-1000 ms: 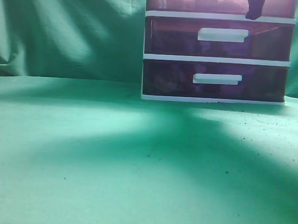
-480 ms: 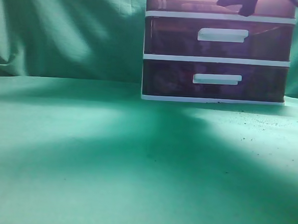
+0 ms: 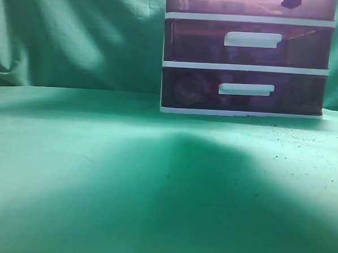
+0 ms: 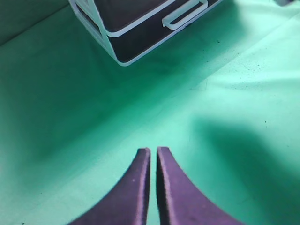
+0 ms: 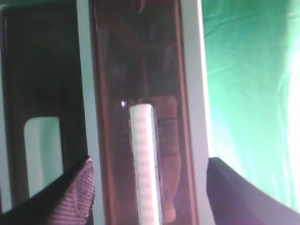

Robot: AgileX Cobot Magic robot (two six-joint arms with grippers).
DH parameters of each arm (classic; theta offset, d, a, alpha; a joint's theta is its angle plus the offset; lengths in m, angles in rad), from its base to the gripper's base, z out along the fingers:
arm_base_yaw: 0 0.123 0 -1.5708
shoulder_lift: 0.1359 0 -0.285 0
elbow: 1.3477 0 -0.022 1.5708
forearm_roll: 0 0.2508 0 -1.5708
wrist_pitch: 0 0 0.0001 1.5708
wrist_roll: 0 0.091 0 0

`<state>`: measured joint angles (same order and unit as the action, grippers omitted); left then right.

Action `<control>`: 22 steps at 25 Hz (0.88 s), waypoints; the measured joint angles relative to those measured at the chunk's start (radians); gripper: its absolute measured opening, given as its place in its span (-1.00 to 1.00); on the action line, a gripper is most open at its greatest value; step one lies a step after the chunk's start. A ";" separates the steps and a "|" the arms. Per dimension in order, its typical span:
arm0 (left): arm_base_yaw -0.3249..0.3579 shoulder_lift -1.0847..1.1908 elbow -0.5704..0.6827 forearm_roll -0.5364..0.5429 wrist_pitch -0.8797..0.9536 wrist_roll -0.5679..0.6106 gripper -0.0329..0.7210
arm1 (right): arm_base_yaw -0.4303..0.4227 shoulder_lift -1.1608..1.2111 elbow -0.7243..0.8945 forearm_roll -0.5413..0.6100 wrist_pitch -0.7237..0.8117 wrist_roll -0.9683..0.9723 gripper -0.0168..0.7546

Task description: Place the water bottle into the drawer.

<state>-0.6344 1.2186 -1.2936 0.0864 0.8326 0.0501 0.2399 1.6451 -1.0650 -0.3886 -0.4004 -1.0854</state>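
The drawer (image 3: 209,3), the top one of the white-framed unit, shows only partly at the upper edge of the exterior view. Its front looks flush with the frame. In the right wrist view the drawer (image 5: 112,93) fills the middle, with its white handle (image 5: 143,159). My right gripper (image 5: 147,187) is open, its fingers on either side of the handle and drawer front; its dark tip (image 3: 292,1) shows before the drawer. A pale long shape (image 5: 168,154) shows through the translucent front; it may be the water bottle. My left gripper (image 4: 153,152) is shut and empty above the cloth.
The middle drawer (image 3: 247,44) and the lowest drawer (image 3: 244,91) are shut below. Green cloth (image 3: 126,186) covers the table and backdrop. In the left wrist view the unit's base (image 4: 140,42) stands far ahead of the left gripper.
My right gripper's dark tip has shifted in front of the top drawer, first left, then right and up. The shadow on the cloth has moved. The drawers have not moved.
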 joint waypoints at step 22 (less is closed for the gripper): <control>0.000 -0.767 0.499 -0.203 -0.166 0.091 -0.91 | 0.312 -0.683 0.121 0.851 1.019 0.405 -0.96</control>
<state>-0.6344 0.4518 -0.7944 -0.1166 0.6661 0.1411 0.5517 0.9626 -0.9442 0.4622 0.6184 -0.6803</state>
